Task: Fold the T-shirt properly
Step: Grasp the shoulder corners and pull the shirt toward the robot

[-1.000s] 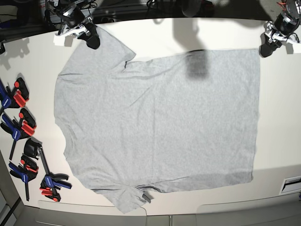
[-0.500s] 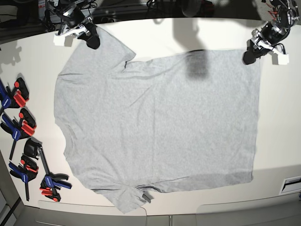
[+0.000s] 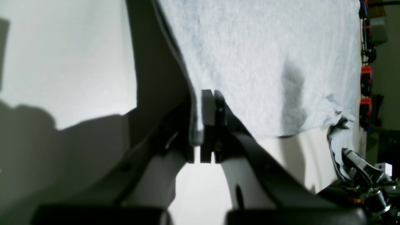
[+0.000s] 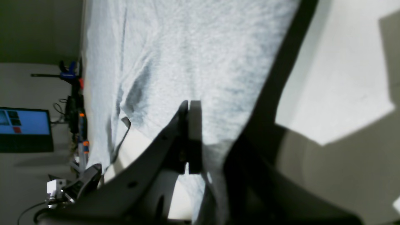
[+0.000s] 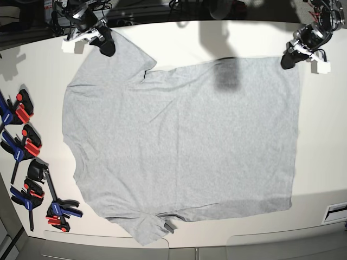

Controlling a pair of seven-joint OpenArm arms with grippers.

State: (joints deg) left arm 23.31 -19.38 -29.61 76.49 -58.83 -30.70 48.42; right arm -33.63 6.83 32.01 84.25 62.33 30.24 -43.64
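The light grey T-shirt (image 5: 184, 141) lies spread flat on the white table (image 5: 179, 40), plain side up, sleeves to the left and hem to the right. My left gripper (image 5: 287, 60) sits at the far hem corner. In the left wrist view the left gripper (image 3: 207, 125) is shut, with the T-shirt (image 3: 265, 62) edge pinched between its pads. My right gripper (image 5: 107, 47) rests on the far sleeve's tip. In the right wrist view the right gripper (image 4: 188, 137) is shut on the T-shirt (image 4: 187, 47) sleeve cloth.
Several blue, red and black clamps (image 5: 24, 146) lie along the table's left edge. A white slotted fitting (image 5: 336, 212) sits at the lower right. A lit monitor (image 4: 25, 128) stands off the table in the right wrist view.
My left gripper came in from just right of the hem corner onto it and went from open to shut. The right arm and the shirt stayed put.
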